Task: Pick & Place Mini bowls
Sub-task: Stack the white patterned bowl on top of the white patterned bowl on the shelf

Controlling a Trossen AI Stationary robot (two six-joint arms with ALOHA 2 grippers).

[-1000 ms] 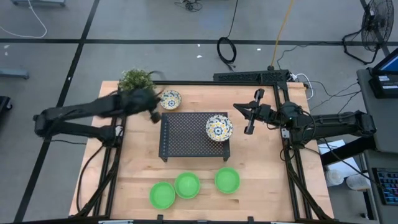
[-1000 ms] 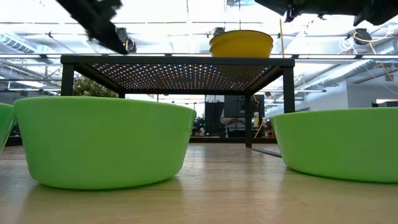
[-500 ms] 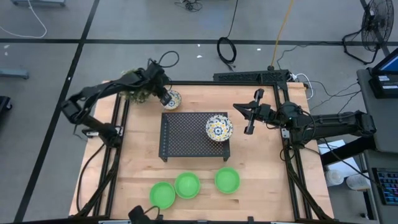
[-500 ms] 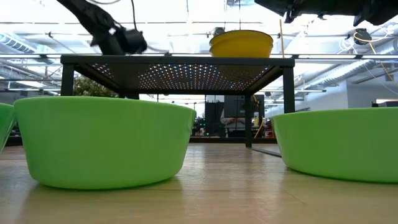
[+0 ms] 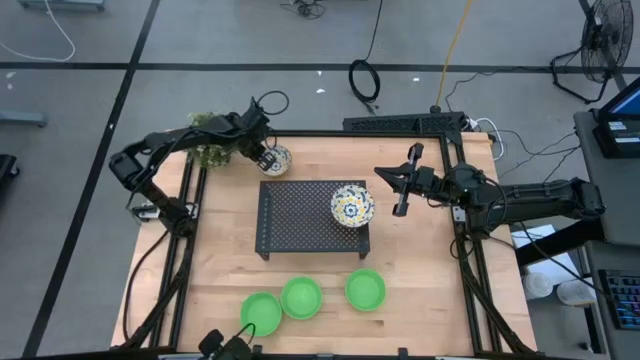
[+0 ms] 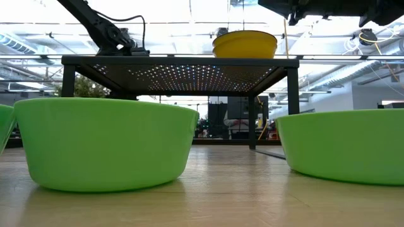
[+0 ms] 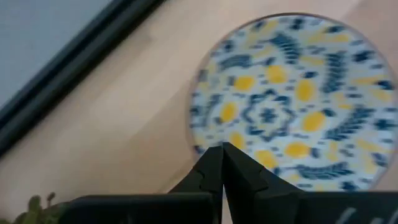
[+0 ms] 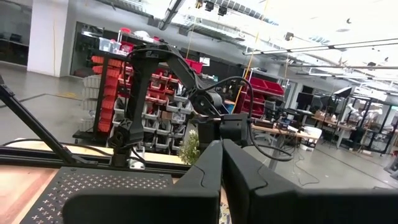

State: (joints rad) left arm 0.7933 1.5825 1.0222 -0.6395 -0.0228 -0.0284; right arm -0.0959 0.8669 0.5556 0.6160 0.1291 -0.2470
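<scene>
Hovering with its fingers pressed together and gripping nothing, the left pincer (image 5: 265, 158) sits over the near rim of a floral mini bowl (image 5: 277, 160) on the wooden desk (image 5: 420, 270); in the left wrist view that bowl (image 7: 289, 102) lies just ahead of the fingertips (image 7: 214, 165).

- Potted plant (image 5: 212, 140): just behind the left pincer, at the desk's corner.
- Black perforated rack (image 5: 300, 220): beside the left pincer, toward the desk's middle.
- Second floral mini bowl (image 5: 352, 203): on the rack's corner, nearest the right pincer; seen in the low view as a yellow underside (image 6: 245, 44) on the rack top.
- Three green mini bowls (image 5: 302, 297): in a row along the desk edge, well apart from both pincers.
- Right pincer (image 5: 403, 180): closed and empty, raised beside the rack, close to the bowl on it.
</scene>
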